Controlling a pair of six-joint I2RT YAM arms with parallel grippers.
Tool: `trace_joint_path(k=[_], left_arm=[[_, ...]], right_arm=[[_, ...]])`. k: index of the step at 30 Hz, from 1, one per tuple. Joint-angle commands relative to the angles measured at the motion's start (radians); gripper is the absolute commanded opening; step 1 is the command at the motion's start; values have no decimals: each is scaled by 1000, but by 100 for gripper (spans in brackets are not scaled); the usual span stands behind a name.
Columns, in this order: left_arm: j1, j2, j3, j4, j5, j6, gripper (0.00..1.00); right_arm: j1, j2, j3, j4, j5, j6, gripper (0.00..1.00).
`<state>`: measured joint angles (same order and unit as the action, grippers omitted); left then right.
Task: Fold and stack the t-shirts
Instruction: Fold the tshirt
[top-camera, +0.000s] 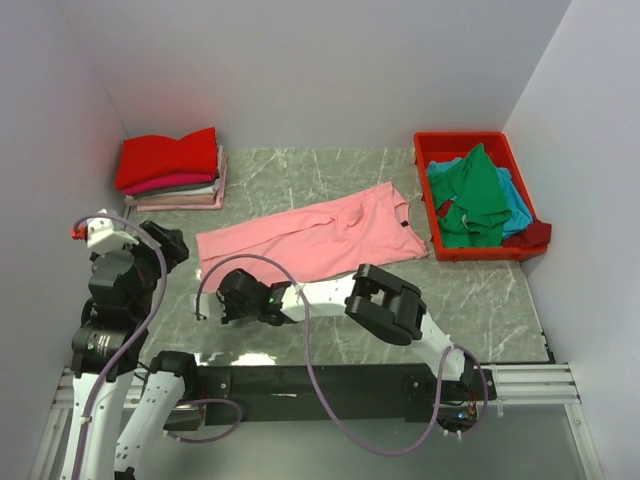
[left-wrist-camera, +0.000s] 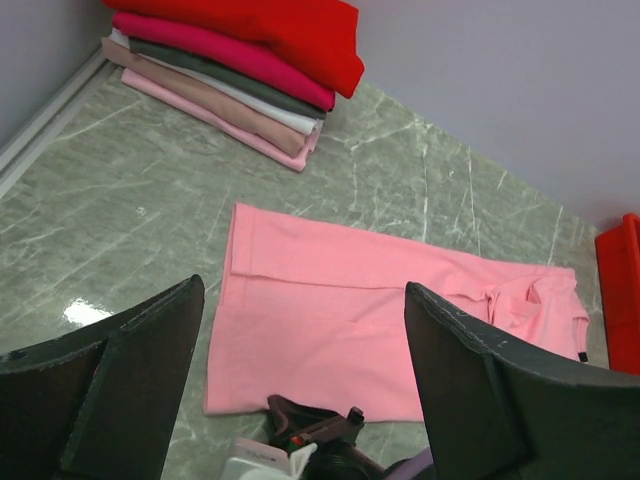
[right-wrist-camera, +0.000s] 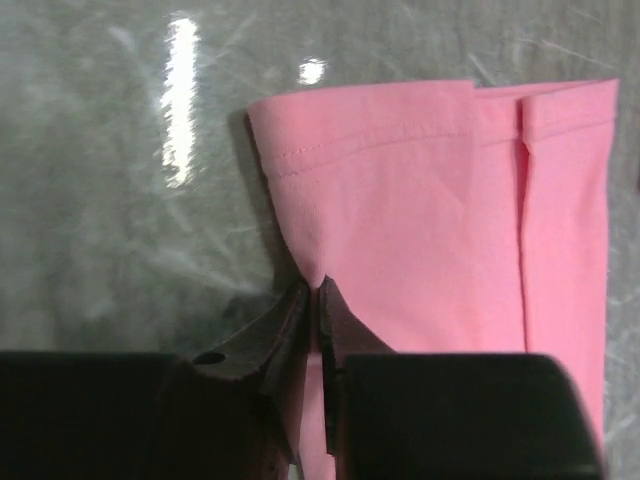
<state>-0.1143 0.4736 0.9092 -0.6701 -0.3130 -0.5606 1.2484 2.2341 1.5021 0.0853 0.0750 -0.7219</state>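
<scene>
Your pink t-shirt (top-camera: 320, 238) lies folded into a long band across the middle of the overhead frame, flat on the marble table (top-camera: 300, 175), with its collar end toward the right; your right gripper (right-wrist-camera: 318, 300) sits at the band's lower-left end, fingers pressed together on a pinch of the cloth's edge near the stitched hem; your left gripper (left-wrist-camera: 303, 288) hangs at the left of the frame, fingers spread wide with nothing between them, clear of the cloth. In the upper left corner you have a stack of folded shirts (top-camera: 172, 170), red on top; at the upper right the red bin (top-camera: 460, 138) holds a green shirt (top-camera: 475, 195), a teal-blue shirt (top-camera: 517, 205) and a maroon shirt (top-camera: 535, 235), all crumpled.
</scene>
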Motion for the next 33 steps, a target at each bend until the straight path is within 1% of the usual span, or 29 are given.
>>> trace_joint_path(k=[1,2,4,6,8,9,10,11,13,14,15,16,17,18,19,20,21,22,23,24,25,26,27,28,29,30,31,32,33], left_arm=[[4,34,-12,76,52,51,86],[5,49,-18,87,83,59,86],[5,72,-24,124,127,91,87],[5,123,-29,141,187,103,87],[5,173,-33,174,222,119,86],[5,189,-41,191,267,123,86],[5,206,-43,237,291,136,86],[4,242,-43,260,310,139,86],[5,289,-36,309,399,145,87],[4,346,-24,352,429,145,87],[5,382,-14,372,489,139,87],[5,420,-3,388,520,137,87],[4,503,28,418,541,134,86],[4,549,45,432,576,130,84],[4,594,62,447,635,122,83],[4,687,101,480,667,120,82],[4,733,124,492,696,114,80],[-2,781,149,507,759,107,79],[-8,872,201,518,775,108,80],[-19,920,232,527,787,110,80],[-53,969,264,526,795,122,80],[-74,1070,342,520,790,131,80],[-97,1126,387,491,795,145,79],[-141,1183,436,475,801,175,78],[-163,1299,529,459,805,189,78],[-185,1357,578,443,805,215,77],[-223,1416,630,407,810,229,76],[-241,1529,737,386,813,244,75],[-257,1586,793,365,809,269,74]], right_arm=[[-6,-76,-48,-113,-173,48,9],[-4,-88,-55,-120,-187,53,5],[-4,-131,-86,-147,-214,59,2],[2,-189,-118,-170,-259,76,1],[17,-238,-196,-174,-285,78,1],[23,-287,-227,-173,-300,72,1],[28,-309,-284,-171,-305,70,2],[42,-326,-305,-171,-305,76,2],[45,-367,-333,-183,-288,93,10],[43,-379,-332,-194,-284,114,17],[40,-407,-316,-228,-258,119,36],[31,-424,-310,-246,-247,122,42],[25,-445,-301,-272,-245,105,46],[-10,-493,-292,-348,-266,79,54],[-30,-523,-287,-392,-321,52,59],[-87,-588,-289,-436,-354,-29,63],[-116,-622,-293,-522,-381,-69,63],[-154,-657,-312,-554,-435,-101,63],[-191,-694,-328,-579,-454,-138,63],[-231,-761,-345,-599,-474,-151,63],[-327,-793,-380,-637,-486,-160,63],[-374,-827,-402,-641,-507,-153,63],[-432,-897,-423,-648,-521,-145,63],[-537,-931,-460,-647,-532,-131,63],[-600,-970,-479,-642,-567,-91,63],[-651,-1037,-508,-627,-580,-65,64],[-705,-1066,-519,-622,-599,-45,65],[-807,-1094,-529,-619,-615,-3,67],[-849,-1140,-537,-601,-644,25,68]])
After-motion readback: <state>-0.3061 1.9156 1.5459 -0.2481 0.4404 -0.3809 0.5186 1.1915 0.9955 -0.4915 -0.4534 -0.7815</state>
